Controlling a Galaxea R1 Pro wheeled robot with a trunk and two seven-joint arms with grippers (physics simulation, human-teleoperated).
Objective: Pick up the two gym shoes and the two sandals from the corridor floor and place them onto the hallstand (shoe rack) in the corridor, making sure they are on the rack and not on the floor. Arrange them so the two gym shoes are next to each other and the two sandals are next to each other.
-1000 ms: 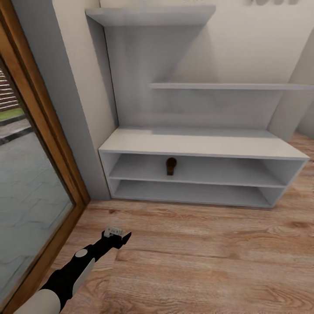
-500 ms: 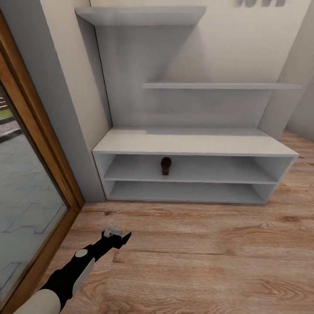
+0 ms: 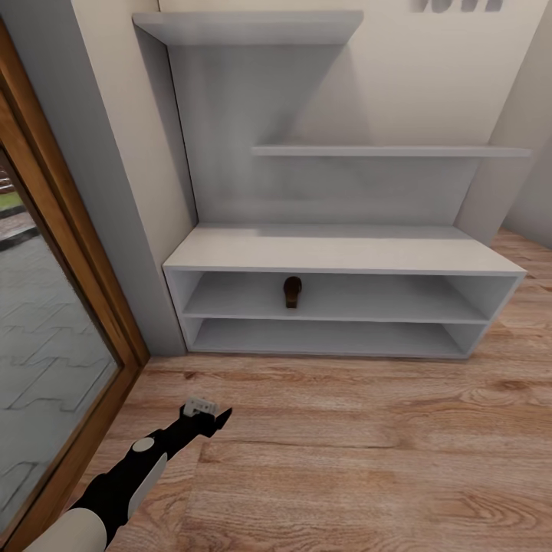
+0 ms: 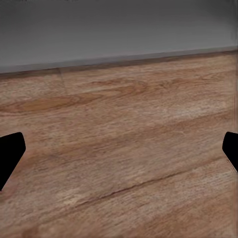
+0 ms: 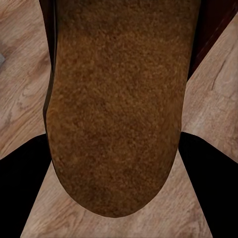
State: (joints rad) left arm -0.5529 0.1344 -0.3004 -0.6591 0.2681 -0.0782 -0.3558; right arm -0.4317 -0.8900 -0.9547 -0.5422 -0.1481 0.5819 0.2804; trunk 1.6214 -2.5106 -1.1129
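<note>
Hallstand, head view: wide low white bench unit with two open shelf bays and two stepped wall shelves [image 3: 337, 251] stands against the cream wall, straight ahead.
Sandal on rack, head view: one small dark brown sandal [image 3: 292, 291] sits on the upper bay's shelf, left of its middle.
Floor, head view: light brown wood-plank corridor floor [image 3: 368, 445] runs in front of the rack.
Door, head view: wood-framed glass door [image 3: 54, 307] stands at the left.
Left gripper, head view: black pincer on the white-and-black arm [image 3: 207, 418] hangs low over the planks.
Left gripper, left wrist view: black fingertips [image 4: 10, 153] spread wide apart, nothing between them, planks beneath.
Right gripper, right wrist view: black fingers [image 5: 25, 188] flank a brown fuzzy-soled sandal [image 5: 119, 104], pinching it from both sides above the planks.
</note>
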